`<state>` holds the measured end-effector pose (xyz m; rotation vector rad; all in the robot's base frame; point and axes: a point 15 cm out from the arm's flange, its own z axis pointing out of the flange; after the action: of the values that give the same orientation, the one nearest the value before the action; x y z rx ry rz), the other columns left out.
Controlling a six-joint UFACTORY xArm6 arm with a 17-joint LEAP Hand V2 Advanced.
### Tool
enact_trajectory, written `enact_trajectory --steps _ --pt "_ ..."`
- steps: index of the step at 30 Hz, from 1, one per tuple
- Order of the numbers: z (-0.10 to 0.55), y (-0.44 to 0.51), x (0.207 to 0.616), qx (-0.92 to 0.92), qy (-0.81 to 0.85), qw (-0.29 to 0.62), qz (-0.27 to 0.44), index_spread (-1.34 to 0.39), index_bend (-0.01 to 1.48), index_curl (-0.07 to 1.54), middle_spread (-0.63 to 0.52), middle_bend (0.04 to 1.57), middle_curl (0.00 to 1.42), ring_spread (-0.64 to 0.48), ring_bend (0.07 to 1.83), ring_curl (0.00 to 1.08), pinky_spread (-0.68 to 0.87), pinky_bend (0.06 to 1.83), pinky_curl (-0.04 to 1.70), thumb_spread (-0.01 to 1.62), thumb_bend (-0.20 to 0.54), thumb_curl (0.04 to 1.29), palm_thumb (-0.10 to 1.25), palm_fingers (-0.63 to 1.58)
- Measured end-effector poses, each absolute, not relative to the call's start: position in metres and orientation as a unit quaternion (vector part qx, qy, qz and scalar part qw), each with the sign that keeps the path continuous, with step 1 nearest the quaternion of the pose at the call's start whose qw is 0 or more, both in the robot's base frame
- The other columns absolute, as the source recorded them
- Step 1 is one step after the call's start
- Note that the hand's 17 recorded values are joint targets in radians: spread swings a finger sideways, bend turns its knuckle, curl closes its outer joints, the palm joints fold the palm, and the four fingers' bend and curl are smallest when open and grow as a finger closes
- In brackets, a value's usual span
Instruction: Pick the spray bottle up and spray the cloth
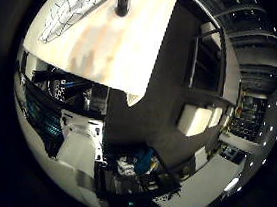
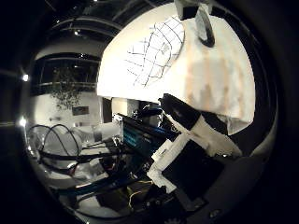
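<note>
White table (image 2: 219, 79) fills the far part of both palm views, with the room beyond it. On it, from the thumb-side view going left to right: cloth (image 2: 156, 53), pale with a dark grid pattern, lying flat near the table edge; then the bottle (image 2: 203, 25) standing upright just beside the cloth, apart from it as far as I can tell, only its lower body and dark base in view. Little-finger view shows the same pair, cloth beside the bottle's dark base. Hand (image 2: 187, 140): white and black parts cross the thumb-side view, looks loosely extended and holding nothing, not near the bottle; palm is well off the table, so pickup not started by my read. Risks: bottle is tall and narrow, so a sideways knock from the fingers on approach would likely tip it, possibly onto the cloth. Trigger head is out of frame, so nozzle direction unknown; grasping blind could leave the spray pointed away from the cloth. Cloth sits close to the table edge and could get dragged off if fingers catch it. Labels or writing: none readable on bottle or cloth.
</note>
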<state>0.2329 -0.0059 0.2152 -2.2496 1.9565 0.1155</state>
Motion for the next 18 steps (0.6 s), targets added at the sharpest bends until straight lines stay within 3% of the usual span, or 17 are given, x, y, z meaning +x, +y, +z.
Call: enact_trajectory --steps 18 --pt "0.194 -0.055 0.250 -0.638 0.737 0.216 0.057 -0.29 0.14 0.26 -0.02 0.34 0.38 0.09 0.52 0.25 0.44 0.41 0.27 1.10 -0.029 0.33 0.53 0.33"
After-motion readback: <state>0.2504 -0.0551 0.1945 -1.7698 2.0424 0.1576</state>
